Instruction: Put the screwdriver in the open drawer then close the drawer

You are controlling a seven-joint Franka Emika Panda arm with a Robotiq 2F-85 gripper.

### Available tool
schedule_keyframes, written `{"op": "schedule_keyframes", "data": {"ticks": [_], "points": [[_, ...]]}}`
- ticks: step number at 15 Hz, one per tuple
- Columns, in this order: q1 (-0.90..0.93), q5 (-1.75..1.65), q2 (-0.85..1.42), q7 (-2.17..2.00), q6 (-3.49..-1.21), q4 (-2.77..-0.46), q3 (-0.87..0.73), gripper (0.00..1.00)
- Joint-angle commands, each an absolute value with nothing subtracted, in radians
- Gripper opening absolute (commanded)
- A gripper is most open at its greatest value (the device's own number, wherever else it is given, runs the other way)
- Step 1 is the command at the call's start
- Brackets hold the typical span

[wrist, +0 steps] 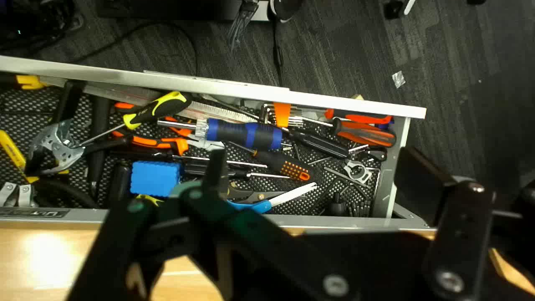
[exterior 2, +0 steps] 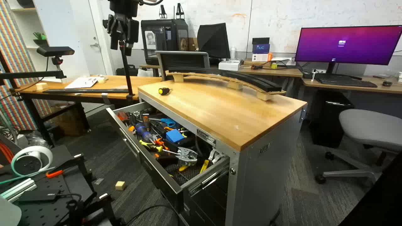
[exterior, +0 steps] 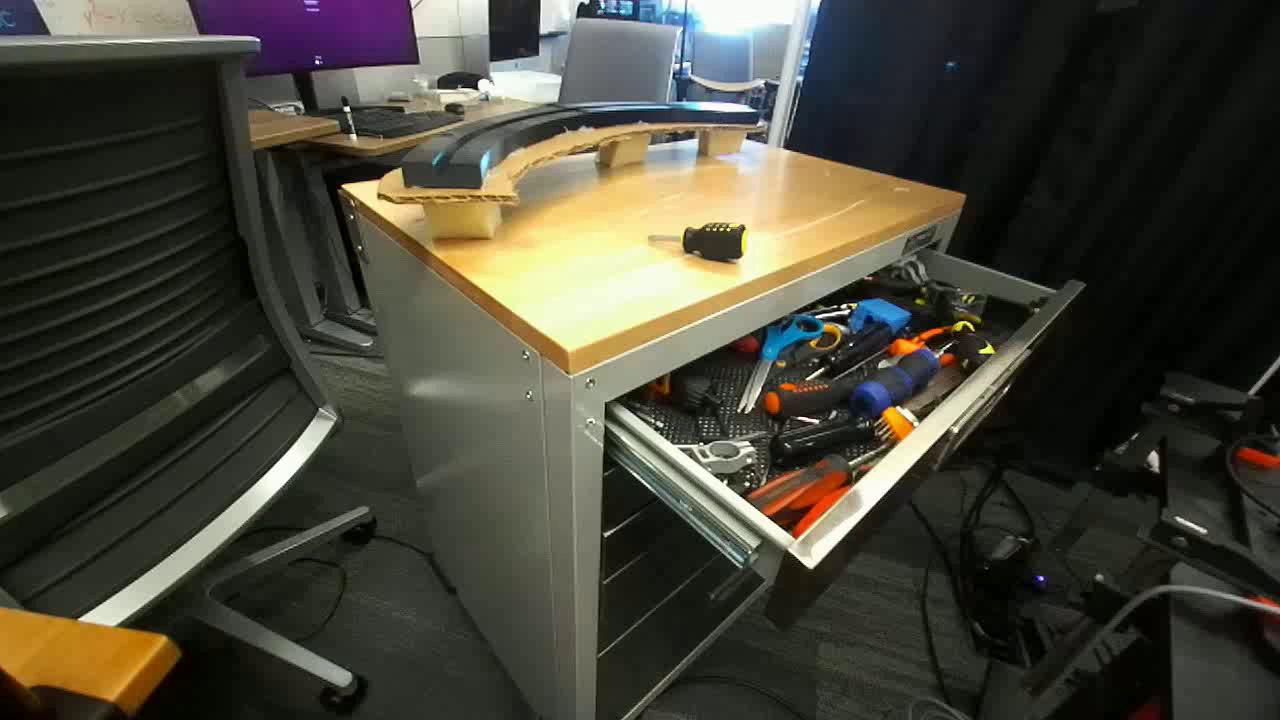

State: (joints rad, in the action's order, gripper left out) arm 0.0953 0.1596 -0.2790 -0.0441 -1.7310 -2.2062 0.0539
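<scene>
Closest to us in the wrist view, the gripper has its fingers spread wide apart. Past them we look down into the drawer, pulled well out and littered with tools; dark carpet lies beyond its lip at twelve o'clock.

In an exterior view, a black-backed chair stands near us at nine o'clock. The drawer juts toward four o'clock from a grey cabinet, blue-handled scissors among its tools. Just behind, on the cabinet's wooden top, we find the stubby screwdriver lying on its side, the shaft toward nine o'clock and the yellow-ended handle toward three. Farther back, at ten o'clock from it, a curved black bar rests on cardboard propped by pale blocks. Beyond that, also toward ten o'clock, we see a monitor with a purple screen.
</scene>
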Motion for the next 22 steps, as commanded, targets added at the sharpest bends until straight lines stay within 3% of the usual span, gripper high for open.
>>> {"op": "schedule_keyframes", "data": {"ticks": [1,5,15,20,21,22], "points": [[0.087,0.161,-0.279,-0.042,-1.729,-2.202,0.061,1.0],[0.086,0.178,-0.243,-0.02,-1.737,-2.178,0.052,1.0],[0.145,0.08,0.369,-0.031,-1.992,-1.835,0.116,1.0],[0.217,-0.049,0.532,-0.124,-2.065,-1.667,0.101,1.0],[0.228,-0.067,0.55,-0.136,-2.067,-1.642,0.096,0.81],[0.238,-0.081,0.562,-0.149,-2.067,-1.624,0.094,0.72]]}}
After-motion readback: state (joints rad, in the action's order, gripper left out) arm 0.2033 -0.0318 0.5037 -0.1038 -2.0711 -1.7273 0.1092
